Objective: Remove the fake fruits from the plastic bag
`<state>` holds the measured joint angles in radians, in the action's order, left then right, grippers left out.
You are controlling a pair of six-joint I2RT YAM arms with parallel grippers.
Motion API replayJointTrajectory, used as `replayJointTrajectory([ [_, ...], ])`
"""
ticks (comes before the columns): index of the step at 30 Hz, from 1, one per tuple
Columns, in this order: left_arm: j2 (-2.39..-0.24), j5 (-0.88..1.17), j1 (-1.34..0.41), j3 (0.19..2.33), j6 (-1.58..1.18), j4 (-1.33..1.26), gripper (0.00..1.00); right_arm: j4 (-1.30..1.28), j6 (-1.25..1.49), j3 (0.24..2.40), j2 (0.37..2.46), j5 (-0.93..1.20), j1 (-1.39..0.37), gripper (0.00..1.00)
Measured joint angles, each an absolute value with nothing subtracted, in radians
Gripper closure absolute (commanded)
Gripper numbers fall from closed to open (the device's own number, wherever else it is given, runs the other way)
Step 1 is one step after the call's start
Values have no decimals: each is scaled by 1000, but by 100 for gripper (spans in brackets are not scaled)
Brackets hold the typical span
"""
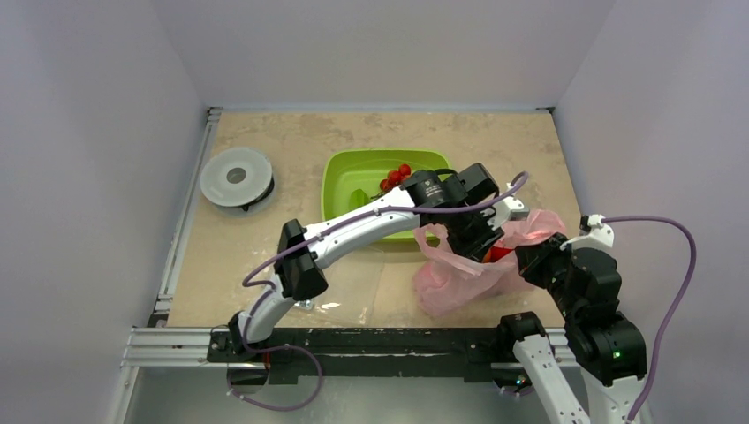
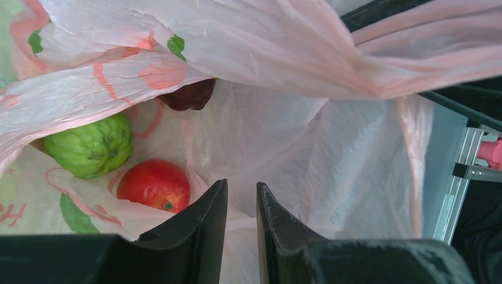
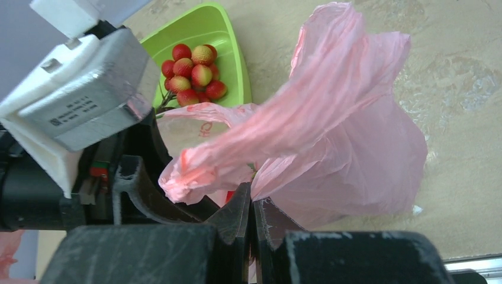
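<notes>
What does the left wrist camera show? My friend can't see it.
Inside a pink plastic bag lie three fake fruits: a bumpy green one, a red one and a dark maroon one hidden partly under a fold. The left end effector points in, nearly closed.

A green tray (image 1: 340,170) sits mid-worktop (image 1: 291,132), holding a cluster of small red berries (image 1: 395,177). Well to its left lies a round grey spool (image 1: 236,177).

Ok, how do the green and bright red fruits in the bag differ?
The green fruit is bumpy; the red fruit is smooth and shiny. The red fruit lies nearer the left end effector than the green fruit. Both are round, inside the plastic bag.
</notes>
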<state>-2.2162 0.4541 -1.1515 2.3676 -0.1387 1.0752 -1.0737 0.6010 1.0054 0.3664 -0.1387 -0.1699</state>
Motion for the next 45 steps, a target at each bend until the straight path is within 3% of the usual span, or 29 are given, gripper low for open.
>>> replayJointTrajectory([
  [20,-2328,447,-1177,2286,-186,908,76,-1059,601,1008,366,-133,-170,100],
  [29,-2316,298,-1171,2083,-108,945,63,-1028,584,1007,366,-54,-170,100],
  [39,-2183,117,-1168,1995,-66,978,43,-994,563,987,366,1,-170,100],
  [45,-2145,46,-1169,1948,-46,984,36,-984,563,975,366,16,-170,100],
])
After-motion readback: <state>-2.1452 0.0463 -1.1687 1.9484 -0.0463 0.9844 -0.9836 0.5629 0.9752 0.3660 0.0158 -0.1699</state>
